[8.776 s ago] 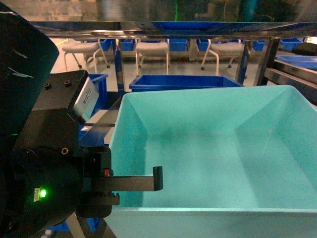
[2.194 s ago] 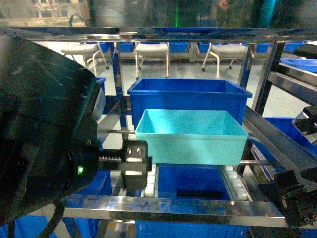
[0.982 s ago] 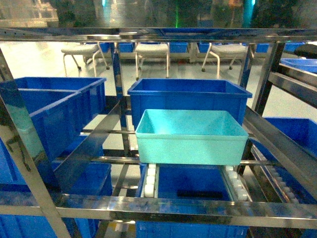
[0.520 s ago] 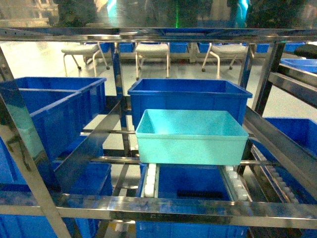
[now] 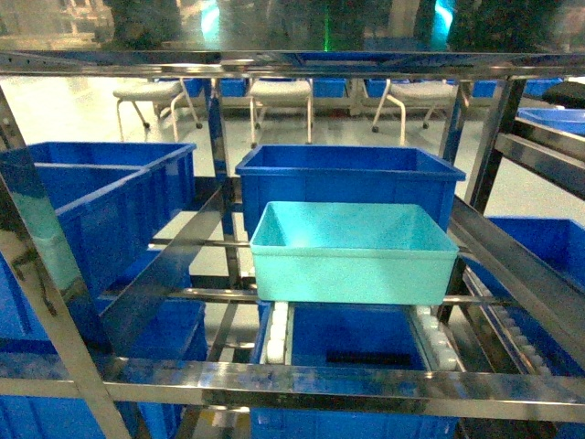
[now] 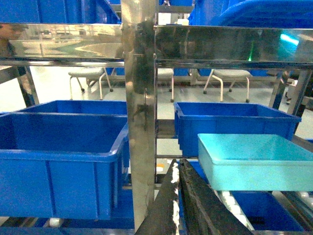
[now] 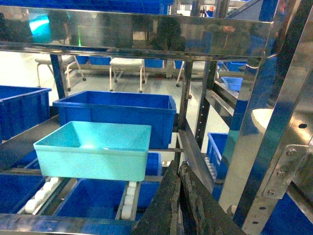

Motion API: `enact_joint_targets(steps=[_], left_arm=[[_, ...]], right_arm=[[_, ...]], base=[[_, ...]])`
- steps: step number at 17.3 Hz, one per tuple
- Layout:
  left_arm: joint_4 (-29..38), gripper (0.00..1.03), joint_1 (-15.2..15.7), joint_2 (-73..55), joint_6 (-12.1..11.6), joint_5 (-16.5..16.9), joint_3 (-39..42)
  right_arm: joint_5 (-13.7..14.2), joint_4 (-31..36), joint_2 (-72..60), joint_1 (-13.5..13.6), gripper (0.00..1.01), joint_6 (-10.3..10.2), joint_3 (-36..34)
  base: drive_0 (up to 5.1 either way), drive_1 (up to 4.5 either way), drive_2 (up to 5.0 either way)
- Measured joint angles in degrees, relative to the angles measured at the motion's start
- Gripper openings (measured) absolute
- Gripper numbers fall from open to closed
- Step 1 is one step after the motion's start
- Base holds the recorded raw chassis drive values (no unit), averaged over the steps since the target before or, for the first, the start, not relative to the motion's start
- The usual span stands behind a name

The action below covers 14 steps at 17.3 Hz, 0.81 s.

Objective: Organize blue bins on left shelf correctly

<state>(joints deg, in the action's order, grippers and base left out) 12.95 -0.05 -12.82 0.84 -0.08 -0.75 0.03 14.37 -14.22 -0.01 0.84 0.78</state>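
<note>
The turquoise bin [image 5: 354,252] is sitting on the white roller tracks [image 5: 276,331] of the steel shelf [image 5: 302,384], directly in front of a royal-blue bin [image 5: 348,179]. The left hand [image 6: 177,169] and right hand [image 7: 179,171] are each showing fingers pressed together, clenched on nothing.

In the head view neither pincer shows at all. The turquoise bin [image 5: 353,251] hides the lower front of the royal-blue bin [image 5: 349,178] behind it at 12 o'clock. The steel shelf [image 5: 302,384] runs off every edge. Each wrist view shows only dark pressed-together fingers [image 6: 188,205] [image 7: 178,205] cut by the bottom edge. Reflections on the top rail [image 5: 292,27] are too blurred to read.
</note>
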Motion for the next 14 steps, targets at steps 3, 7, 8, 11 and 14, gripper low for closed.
enact_joint_targets(steps=[3,7,8,11,14], left_arm=[[-3.0,0.02,0.0,3.1,0.0,0.0,0.0],[-13.2,0.02,0.0,12.2,0.0,0.0,0.0],[-12.1,0.02,0.0,12.2,0.0,0.1,-0.1],[-13.4,0.02,0.0,12.2,0.0,-0.1,0.0],[-13.2,0.02,0.0,12.2,0.0,0.1,0.0]], right_arm=[[0.0,-3.5,3.5,0.0,0.02,0.0,0.0],[0.0,-4.6,4.7,0.0,0.02,0.0,0.0],[0.0,-5.5,5.2,0.0,0.02,0.0,0.0],[-0.1,-14.6,11.3,0.0,0.02,0.0,0.0],[0.0,-14.6,13.9,0.0,0.02,0.0,0.0]], base=[[0.0,0.0,0.0],[0.0,0.0,0.0],[0.0,0.0,0.0],[0.0,0.0,0.0],[0.0,0.0,0.0]])
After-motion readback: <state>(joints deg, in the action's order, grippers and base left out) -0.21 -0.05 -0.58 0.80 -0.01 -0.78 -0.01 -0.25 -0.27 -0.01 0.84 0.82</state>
